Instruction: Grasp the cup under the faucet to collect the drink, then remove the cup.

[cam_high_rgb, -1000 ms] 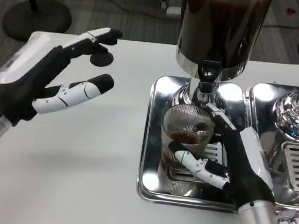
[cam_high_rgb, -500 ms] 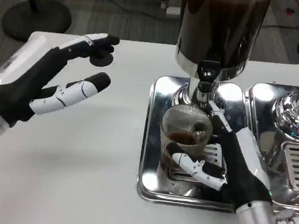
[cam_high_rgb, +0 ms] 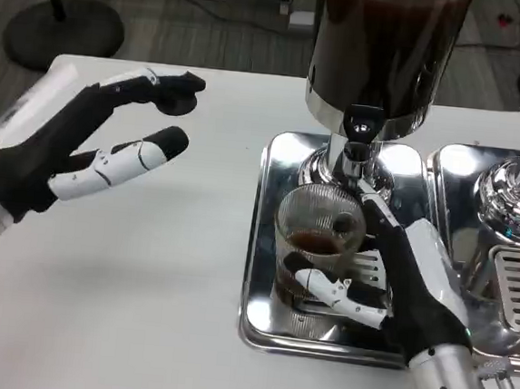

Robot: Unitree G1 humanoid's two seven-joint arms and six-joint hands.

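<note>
The cup (cam_high_rgb: 317, 245) under the faucet (cam_high_rgb: 358, 158) is grasped by the right hand (cam_high_rgb: 407, 285); left hand (cam_high_rgb: 72, 155) released.

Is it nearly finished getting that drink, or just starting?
About midway, by the look of it. Done: the right hand grips the ribbed glass cup, which is held over the metal tray just below the faucet, and some dark drink sits in the cup. In hand: holding the cup there. Left: lifting it out. The left hand hovers open over the white table.
</note>
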